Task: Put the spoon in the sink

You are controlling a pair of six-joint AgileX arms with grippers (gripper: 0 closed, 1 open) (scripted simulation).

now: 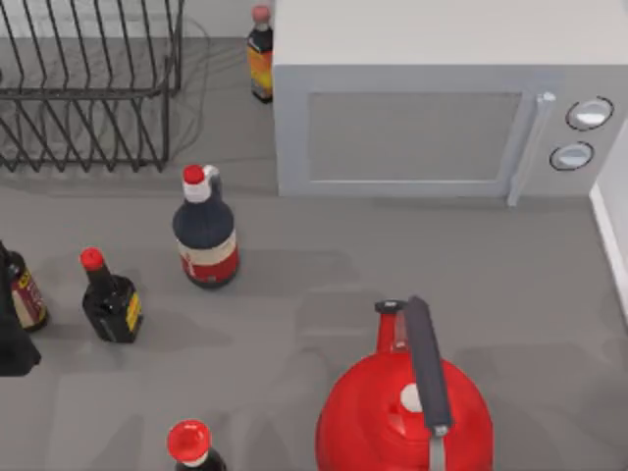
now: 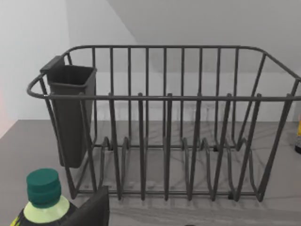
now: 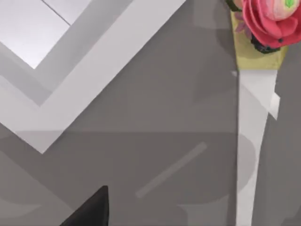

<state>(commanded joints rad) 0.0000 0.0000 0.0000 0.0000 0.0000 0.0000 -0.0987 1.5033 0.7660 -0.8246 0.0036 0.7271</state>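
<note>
In the right wrist view a white sink (image 3: 108,70) with a broad rim and a paler basin lies off to one side of the grey counter. A thin pale strip (image 3: 171,169) lies flat on the counter near it; I cannot tell whether it is the spoon. A dark part of my right gripper (image 3: 91,209) shows at that view's edge, apart from the strip. My left gripper (image 2: 91,209) shows as a dark part in front of the wire dish rack (image 2: 164,141). My left arm (image 1: 15,343) sits at the table's far left edge.
A microwave (image 1: 432,118) stands at the back right and the dish rack (image 1: 88,88) at the back left. A red kettle (image 1: 407,412) is at the front centre. Several dark sauce bottles (image 1: 206,231) stand on the left. A pink flower (image 3: 268,21) stands near the sink.
</note>
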